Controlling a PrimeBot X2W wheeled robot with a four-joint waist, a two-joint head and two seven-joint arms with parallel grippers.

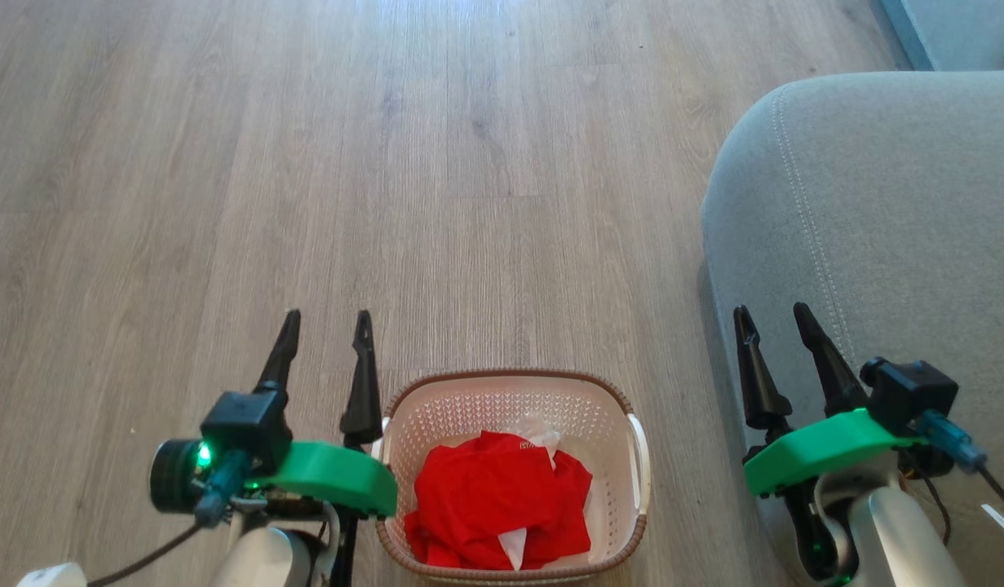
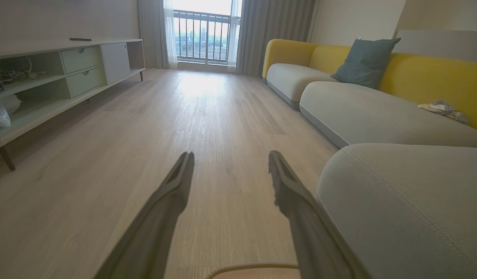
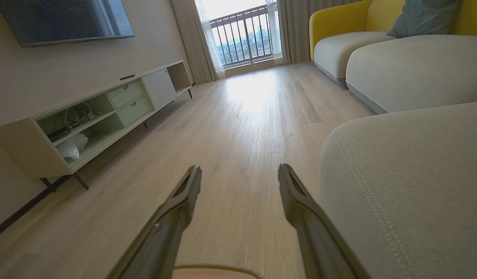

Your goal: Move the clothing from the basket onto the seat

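The cream basket (image 1: 608, 408) with a brown rim stands on the floor at the bottom centre of the head view. In it lies the clothing (image 1: 493, 497), a bright red heap with white cloth showing. The grey seat (image 1: 877, 204) fills the right side. My left gripper (image 1: 326, 324) hangs open just left of the basket, holding nothing. My right gripper (image 1: 771, 314) stands open over the seat's near edge, also with nothing in it. In the left wrist view my gripper (image 2: 230, 155) points down the room, the basket rim (image 2: 253, 268) below it and the seat (image 2: 408, 201) at the right. The right wrist view shows my gripper (image 3: 240, 170), the rim (image 3: 217, 268) and the seat (image 3: 408, 174).
Wooden floor (image 1: 387, 163) stretches ahead. A long low TV cabinet (image 2: 68, 73) lines the left wall. A yellow-backed sofa (image 2: 339, 97) with a blue cushion (image 2: 364, 60) runs along the right, towards a balcony window.
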